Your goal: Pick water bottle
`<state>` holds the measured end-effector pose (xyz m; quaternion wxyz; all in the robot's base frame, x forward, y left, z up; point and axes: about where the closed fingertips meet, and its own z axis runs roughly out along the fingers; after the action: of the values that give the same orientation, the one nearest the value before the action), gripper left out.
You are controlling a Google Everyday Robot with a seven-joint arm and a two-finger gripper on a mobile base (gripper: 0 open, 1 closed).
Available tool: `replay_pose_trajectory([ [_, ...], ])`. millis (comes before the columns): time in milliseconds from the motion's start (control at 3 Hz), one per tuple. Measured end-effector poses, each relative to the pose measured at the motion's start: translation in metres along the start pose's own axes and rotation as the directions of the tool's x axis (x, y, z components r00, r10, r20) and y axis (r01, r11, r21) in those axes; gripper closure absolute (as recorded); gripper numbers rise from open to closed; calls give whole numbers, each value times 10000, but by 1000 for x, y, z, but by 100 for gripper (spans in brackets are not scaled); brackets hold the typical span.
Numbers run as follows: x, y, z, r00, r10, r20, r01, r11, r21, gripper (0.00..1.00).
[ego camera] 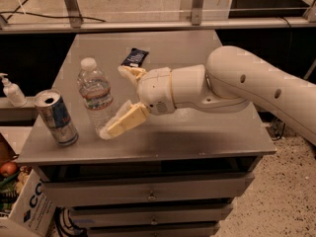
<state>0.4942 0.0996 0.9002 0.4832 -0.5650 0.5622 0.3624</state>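
Observation:
The water bottle (96,95) stands upright on the grey cabinet top (197,132), left of centre. It is clear and ribbed, with a white cap and a thin coloured label band. My gripper (114,101) reaches in from the right at bottle height, its jaws open. The near finger (123,121) lies low, its tip by the bottle's base. The far finger (129,73) is behind and to the right of the bottle. The bottle sits just at the mouth of the open jaws.
A silver-blue drink can (56,117) stands near the left front edge, close to the bottle. A small dark packet (135,57) lies further back. A white pump bottle (11,91) stands on a lower shelf at the left. A cardboard box (19,206) sits on the floor.

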Motion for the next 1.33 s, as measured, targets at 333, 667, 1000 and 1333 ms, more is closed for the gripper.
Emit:
replay_pose_trajectory([
  [333,3,0,16,9995,123,301,-122,9999,-31,0],
  [667,4,-1,29,9983,113,574,-108,9999,-85,18],
  [1000,6,1,36,9971,179,736,-170,9998,-125,41],
  [1333,6,-1,35,9966,187,808,-187,9998,-8,64],
])
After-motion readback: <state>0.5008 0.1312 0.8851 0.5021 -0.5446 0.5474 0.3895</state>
